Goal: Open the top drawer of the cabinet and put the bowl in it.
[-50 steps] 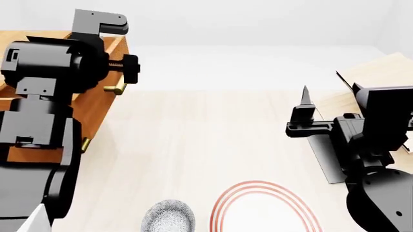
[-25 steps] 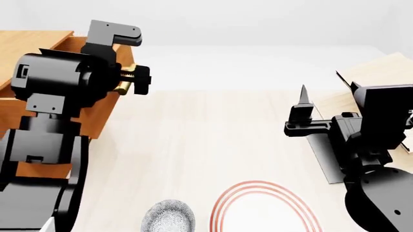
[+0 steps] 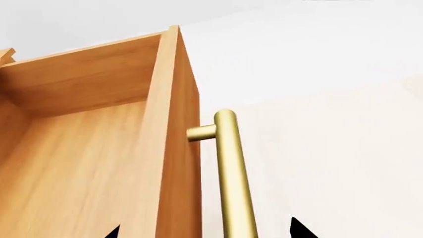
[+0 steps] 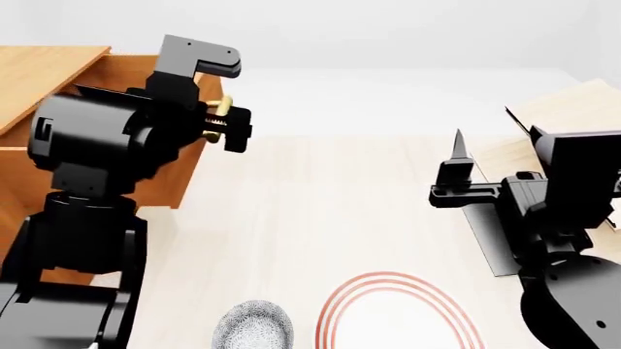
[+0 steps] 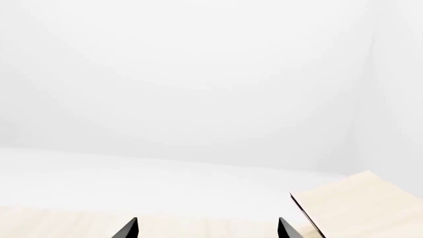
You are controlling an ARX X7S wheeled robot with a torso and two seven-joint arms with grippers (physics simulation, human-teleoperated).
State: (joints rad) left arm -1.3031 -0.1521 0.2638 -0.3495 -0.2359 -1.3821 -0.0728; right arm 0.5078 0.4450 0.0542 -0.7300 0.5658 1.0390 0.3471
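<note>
Orange-brown wooden top drawer [image 4: 160, 138] of boxy wooden cabinet [image 4: 39, 80] drawn further out than a second ago, interior now exposed. Left gripper [image 4: 221, 125] about brass bar handle [image 3: 233, 173]; clamped or slack, cannot tell. Right gripper [image 4: 456, 174] spread, idle. Small speckled white bowl [image 4: 254, 327] on pale wooden table [image 4: 321, 211], cut off at frame edge beside red-ringed white plate [image 4: 393, 313].

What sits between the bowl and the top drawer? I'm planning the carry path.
Nothing visible on the table lies between the bowl and the top drawer. The left gripper is at the drawer's brass handle, on that side.
</note>
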